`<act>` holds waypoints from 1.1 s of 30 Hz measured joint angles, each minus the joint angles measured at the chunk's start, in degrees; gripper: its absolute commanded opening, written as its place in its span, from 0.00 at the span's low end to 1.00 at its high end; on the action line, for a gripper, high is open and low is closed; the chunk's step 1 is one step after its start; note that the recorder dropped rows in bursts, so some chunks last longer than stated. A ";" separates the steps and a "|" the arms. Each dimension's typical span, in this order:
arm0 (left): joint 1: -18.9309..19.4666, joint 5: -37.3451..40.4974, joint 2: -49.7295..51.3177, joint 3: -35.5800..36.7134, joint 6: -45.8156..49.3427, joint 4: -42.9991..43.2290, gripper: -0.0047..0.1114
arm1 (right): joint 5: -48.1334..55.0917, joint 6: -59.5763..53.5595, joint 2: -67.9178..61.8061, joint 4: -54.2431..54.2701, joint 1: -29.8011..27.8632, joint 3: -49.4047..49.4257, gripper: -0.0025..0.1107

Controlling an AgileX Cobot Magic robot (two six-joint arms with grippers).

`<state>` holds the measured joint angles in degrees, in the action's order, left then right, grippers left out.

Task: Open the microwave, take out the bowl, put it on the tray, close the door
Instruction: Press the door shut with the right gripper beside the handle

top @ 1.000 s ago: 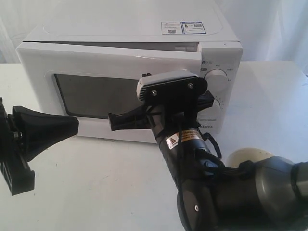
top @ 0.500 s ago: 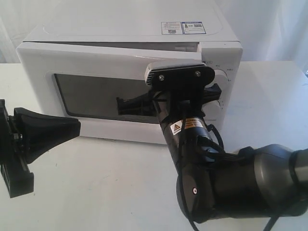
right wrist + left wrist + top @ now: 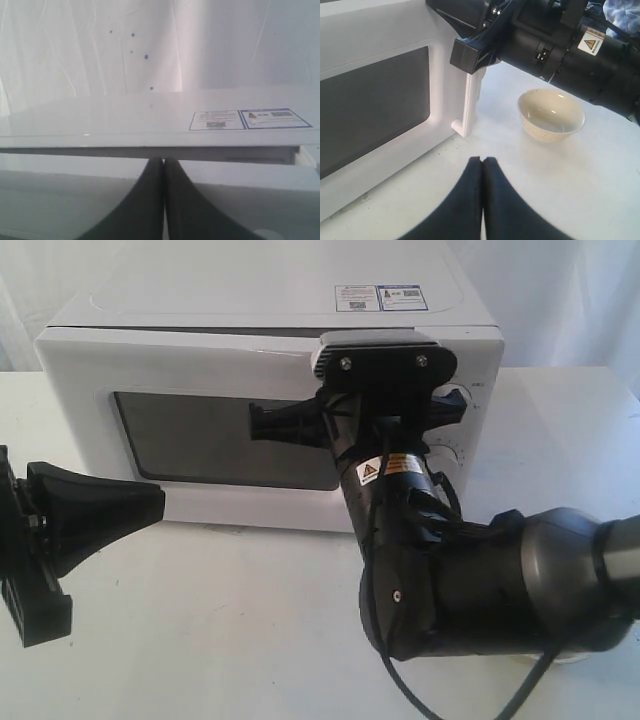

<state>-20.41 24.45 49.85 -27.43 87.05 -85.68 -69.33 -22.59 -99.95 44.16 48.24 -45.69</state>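
Roughly camera-facing door (image 3: 200, 370), handle (image 3: 472, 100) upright.

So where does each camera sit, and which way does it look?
Exterior: in front of the microwave, facing its door; shows the right gripper at the door, the left gripper aside.
Left wrist: on its arm, looking past its shut fingers at the handle, bowl and right arm.
Right wrist: on its arm, looking past shut fingers across the microwave's top.
Shared: exterior and left wrist both show the door.

Right arm (image 3: 400, 510) across door (image 3: 200, 365) front
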 measured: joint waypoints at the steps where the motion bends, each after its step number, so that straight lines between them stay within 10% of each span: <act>1: 0.00 0.00 0.00 0.00 0.00 0.00 0.04 | -0.30 0.00 -0.50 -0.16 -0.12 -0.12 0.02; 33: 0.00 -0.13 0.00 0.00 0.00 -0.02 0.04 | 0.64 0.00 -9.52 -1.15 -1.71 -4.39 0.02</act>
<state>-20.41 24.31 49.85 -27.43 87.05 -85.71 -68.69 -22.59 -109.47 43.01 46.53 -50.08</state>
